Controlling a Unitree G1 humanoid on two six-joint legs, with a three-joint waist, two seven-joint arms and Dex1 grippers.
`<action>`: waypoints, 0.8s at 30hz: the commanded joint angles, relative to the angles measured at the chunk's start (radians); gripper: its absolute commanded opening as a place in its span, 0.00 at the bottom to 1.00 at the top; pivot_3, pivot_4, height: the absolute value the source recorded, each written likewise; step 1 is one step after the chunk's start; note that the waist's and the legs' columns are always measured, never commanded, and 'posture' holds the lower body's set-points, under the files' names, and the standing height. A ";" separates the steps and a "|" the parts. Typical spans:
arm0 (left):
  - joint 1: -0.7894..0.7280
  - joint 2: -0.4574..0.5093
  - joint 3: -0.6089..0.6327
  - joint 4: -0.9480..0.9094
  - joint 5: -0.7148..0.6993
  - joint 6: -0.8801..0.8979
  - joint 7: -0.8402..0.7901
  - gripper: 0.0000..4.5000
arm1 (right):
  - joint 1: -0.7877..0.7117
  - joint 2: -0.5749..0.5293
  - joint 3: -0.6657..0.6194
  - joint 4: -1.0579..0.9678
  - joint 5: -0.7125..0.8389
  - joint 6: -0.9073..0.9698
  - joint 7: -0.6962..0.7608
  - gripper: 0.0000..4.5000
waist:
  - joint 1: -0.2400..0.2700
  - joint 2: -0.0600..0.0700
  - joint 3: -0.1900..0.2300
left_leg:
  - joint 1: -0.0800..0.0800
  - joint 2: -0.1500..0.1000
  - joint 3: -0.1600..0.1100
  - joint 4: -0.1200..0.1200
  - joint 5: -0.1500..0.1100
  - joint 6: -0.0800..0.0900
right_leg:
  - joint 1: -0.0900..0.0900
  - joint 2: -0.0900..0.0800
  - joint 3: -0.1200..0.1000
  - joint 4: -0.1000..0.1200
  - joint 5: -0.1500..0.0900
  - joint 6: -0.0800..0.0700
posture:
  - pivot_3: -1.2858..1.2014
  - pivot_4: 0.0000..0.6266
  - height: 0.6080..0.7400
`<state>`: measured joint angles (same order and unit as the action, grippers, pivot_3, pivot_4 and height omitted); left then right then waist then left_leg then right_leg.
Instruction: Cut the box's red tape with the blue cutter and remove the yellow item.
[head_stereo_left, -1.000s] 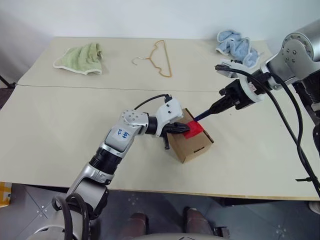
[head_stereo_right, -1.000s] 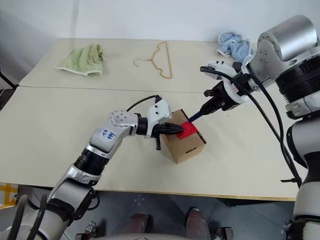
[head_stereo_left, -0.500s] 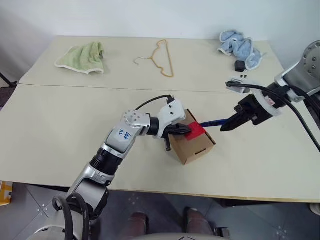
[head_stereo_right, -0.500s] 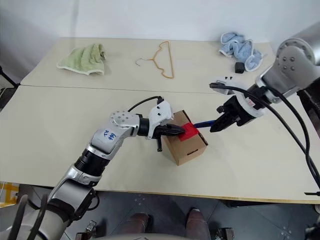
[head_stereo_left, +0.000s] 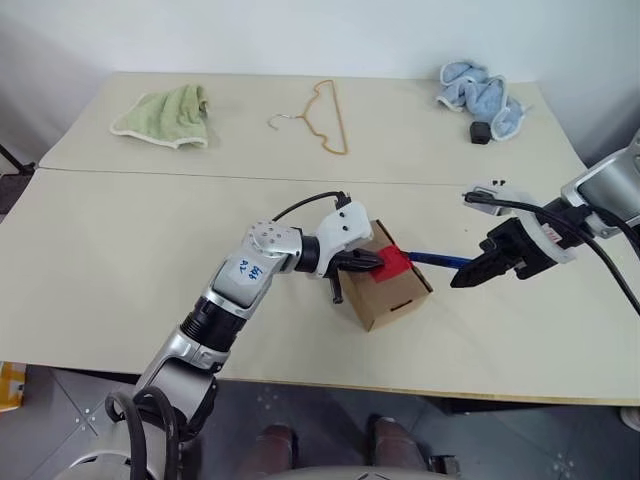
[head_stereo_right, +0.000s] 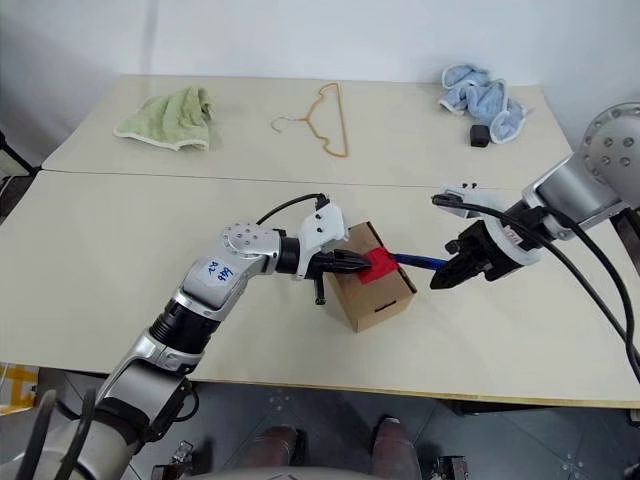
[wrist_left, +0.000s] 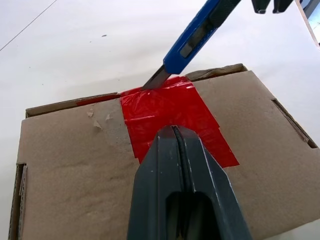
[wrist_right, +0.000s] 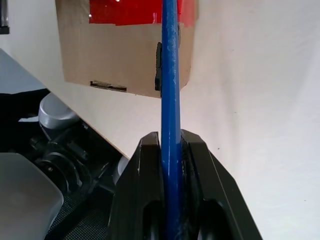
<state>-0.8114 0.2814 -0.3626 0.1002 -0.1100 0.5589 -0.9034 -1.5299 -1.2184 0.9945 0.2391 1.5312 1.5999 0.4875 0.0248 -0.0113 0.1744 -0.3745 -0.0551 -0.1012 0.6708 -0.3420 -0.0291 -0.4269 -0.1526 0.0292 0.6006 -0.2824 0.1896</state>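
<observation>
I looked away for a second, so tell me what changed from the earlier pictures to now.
The right gripper, shut on the blue cutter, swung down and back toward the table's near right side, so the cutter now lies flatter, its blade at the far edge of the red tape. The left gripper stayed shut, pressing on the box, which did not move. Cloths and hanger unchanged.

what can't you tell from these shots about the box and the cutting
- Yellow item: inside the closed box; cardboard hides it.
- Whether the red tape is cut through: left wrist view, the shut left end effector covers its middle.
- Blue cutter blade: right wrist view, hidden beyond the handle.
- Small black object by the blue cloth: too small to identify.
</observation>
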 joint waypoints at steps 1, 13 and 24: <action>0.045 0.003 -0.069 0.041 0.031 0.044 -0.013 0.00 | -0.003 0.022 -0.032 0.004 -0.013 0.014 -0.009 0.03 | 0.000 0.000 0.000 | 0.000 0.000 0.000 0.000 0.000 0.000 | 0.000 0.000 0.000 0.000 0.000 0.000 | 0.52 0.24 1.00; 0.054 0.006 -0.071 0.027 0.032 0.058 -0.004 0.00 | -0.074 0.039 0.075 -0.069 -0.159 0.014 0.178 0.03 | 0.000 0.000 0.000 | 0.000 0.000 0.000 0.003 0.000 0.000 | 0.000 0.000 0.000 0.002 0.000 0.000 | 0.52 0.24 1.00; 0.064 0.009 -0.068 0.016 0.029 0.074 0.005 0.00 | -0.042 -0.049 0.152 -0.204 -0.305 0.014 0.351 0.03 | 0.000 0.000 0.000 | 0.000 0.000 0.001 0.008 -0.004 0.002 | 0.000 0.000 0.000 0.002 0.000 0.000 | 0.52 0.24 1.00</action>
<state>-0.7987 0.2806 -0.3647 0.0780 -0.1106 0.5788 -0.8880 -1.5802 -1.2497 1.1416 0.0670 1.2373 1.6064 0.8068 0.0246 -0.0114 0.1743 -0.3750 -0.0550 -0.1001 0.6785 -0.3457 -0.0274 -0.4263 -0.1524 0.0292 0.6030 -0.2824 0.1896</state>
